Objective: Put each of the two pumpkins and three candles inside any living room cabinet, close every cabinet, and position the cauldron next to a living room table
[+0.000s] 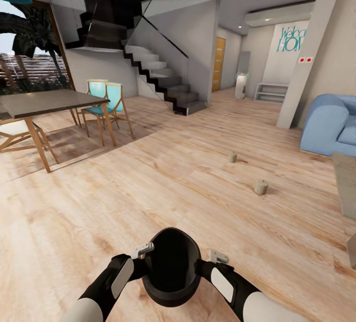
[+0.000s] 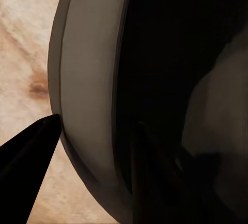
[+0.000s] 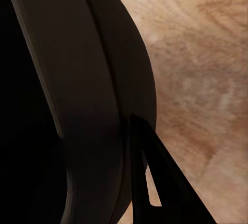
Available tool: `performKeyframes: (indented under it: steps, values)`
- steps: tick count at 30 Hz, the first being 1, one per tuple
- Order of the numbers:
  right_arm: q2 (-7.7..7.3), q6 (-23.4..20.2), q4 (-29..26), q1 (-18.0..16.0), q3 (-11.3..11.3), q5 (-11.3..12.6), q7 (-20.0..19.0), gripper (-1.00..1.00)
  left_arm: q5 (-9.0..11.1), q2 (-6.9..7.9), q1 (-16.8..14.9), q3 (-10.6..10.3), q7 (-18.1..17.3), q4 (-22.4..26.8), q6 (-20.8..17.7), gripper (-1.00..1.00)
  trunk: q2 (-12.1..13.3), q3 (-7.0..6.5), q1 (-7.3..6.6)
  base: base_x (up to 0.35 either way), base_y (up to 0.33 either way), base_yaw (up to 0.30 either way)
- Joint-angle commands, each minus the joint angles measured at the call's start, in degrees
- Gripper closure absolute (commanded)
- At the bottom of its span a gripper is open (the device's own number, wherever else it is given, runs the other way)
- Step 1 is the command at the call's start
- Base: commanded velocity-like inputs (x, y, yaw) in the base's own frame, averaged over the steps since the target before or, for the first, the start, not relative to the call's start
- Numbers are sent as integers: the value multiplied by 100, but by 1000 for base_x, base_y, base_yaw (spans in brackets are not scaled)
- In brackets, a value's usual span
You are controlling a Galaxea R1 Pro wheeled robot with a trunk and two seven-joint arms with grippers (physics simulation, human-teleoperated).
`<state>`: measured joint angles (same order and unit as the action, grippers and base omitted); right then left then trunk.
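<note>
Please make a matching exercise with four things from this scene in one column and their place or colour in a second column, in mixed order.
1. cauldron
2. candles
3. sofa
4. chairs

a. light blue, at the right edge
b. teal seats, beside the dining table
c. on the bare wood floor
d. black, between left gripper and right gripper

Pairs: 1-d, 2-c, 3-a, 4-b

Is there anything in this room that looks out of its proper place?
Yes. Two candles, one nearer and one farther, sit on the bare wooden floor ahead, toward the blue sofa. The cauldron is held between both grippers.
</note>
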<state>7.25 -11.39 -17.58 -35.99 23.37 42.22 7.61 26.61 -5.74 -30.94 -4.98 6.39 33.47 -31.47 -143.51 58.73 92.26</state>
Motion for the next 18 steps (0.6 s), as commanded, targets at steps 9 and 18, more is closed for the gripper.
performKeyframes:
  steps: [9,18]
  values:
    - [-20,141,-275,-5,1,64,-116,100,-147,135,0,32,73,1,-43,100,10,-195,-25,0,0,0]
    - [-22,131,-369,-5,-4,67,-111,100,-147,135,0,37,73,1,-43,100,22,-394,-48,0,0,0]
